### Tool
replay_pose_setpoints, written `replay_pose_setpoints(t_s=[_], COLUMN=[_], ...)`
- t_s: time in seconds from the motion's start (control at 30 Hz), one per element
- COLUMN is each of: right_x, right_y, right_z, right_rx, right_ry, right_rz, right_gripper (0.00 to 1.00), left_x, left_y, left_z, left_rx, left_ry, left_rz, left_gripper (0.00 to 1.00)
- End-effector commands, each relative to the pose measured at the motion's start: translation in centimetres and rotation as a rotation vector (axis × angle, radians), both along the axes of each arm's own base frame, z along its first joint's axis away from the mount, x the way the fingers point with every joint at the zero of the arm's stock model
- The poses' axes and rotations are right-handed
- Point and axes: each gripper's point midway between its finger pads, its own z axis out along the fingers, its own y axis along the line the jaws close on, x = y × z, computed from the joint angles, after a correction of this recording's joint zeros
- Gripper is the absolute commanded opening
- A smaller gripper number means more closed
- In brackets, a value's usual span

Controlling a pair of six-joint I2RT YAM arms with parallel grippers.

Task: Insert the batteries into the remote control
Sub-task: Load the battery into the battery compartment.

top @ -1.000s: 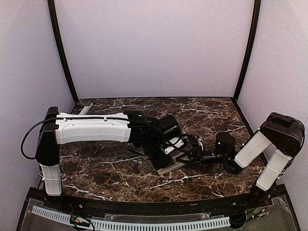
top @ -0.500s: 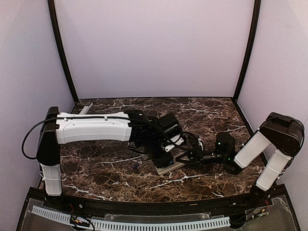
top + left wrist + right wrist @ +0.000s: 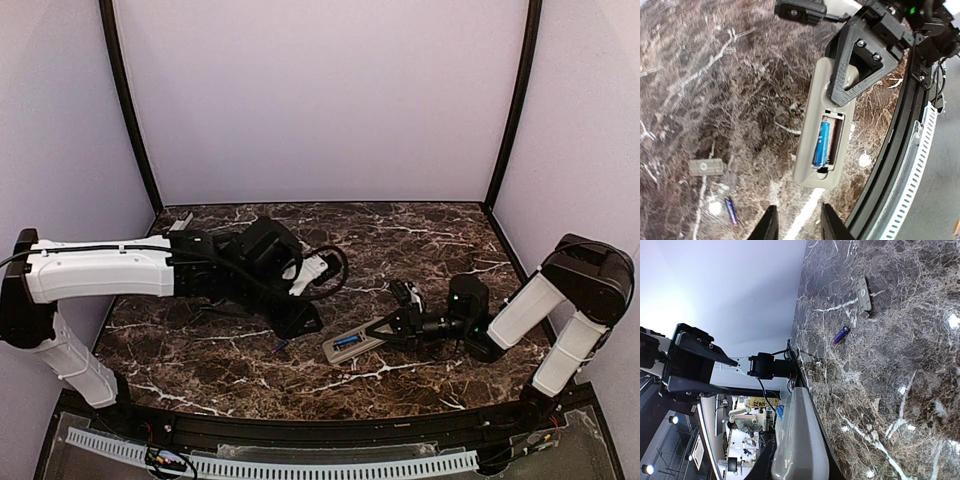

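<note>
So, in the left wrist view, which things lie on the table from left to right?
Small grey cover plate → loose blue battery → remote control, lying back up, with a second battery in its open compartment.

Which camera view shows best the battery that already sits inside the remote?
The left wrist view: it looks straight into the open compartment of the remote, where the blue battery lies full length. The top external view shows only a small blue speck. The right wrist view sees the remote edge-on, battery hardly visible.
</note>
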Motion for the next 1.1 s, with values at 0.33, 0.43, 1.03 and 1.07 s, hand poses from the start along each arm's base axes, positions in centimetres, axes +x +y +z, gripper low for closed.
replay_pose_setpoints(t_s=[0.33, 0.43, 1.03, 1.07], right_x=[-1.3, -1.7, -1.7, -1.7], right_y=[0.7, 0.7, 0.8, 0.7], right_z=[3.0, 3.3, 2.4, 2.1], right_rx=[0.063, 0.058, -0.035, -0.049], right_ry=[-0.032, -0.038, 0.023, 0.034], right_rz=[0.117, 0.147, 0.155, 0.148], right_gripper=[0.00, 0.00, 0.00, 0.00], left_x=[-4.4, -5.3, -6.4, -6.1], left_y=[1.6, 1.6, -0.8, -1.1], left_z=[2.2, 2.6, 2.8, 2.1], left_rx=[-0.226, -0.228, -0.231, -0.217], left_ry=[-0.342, -0.392, -0.483, -0.451], left_rz=[-0.492, -0.587, -0.802, -0.773], left_gripper=[0.32, 0.32, 0.31, 0.32])
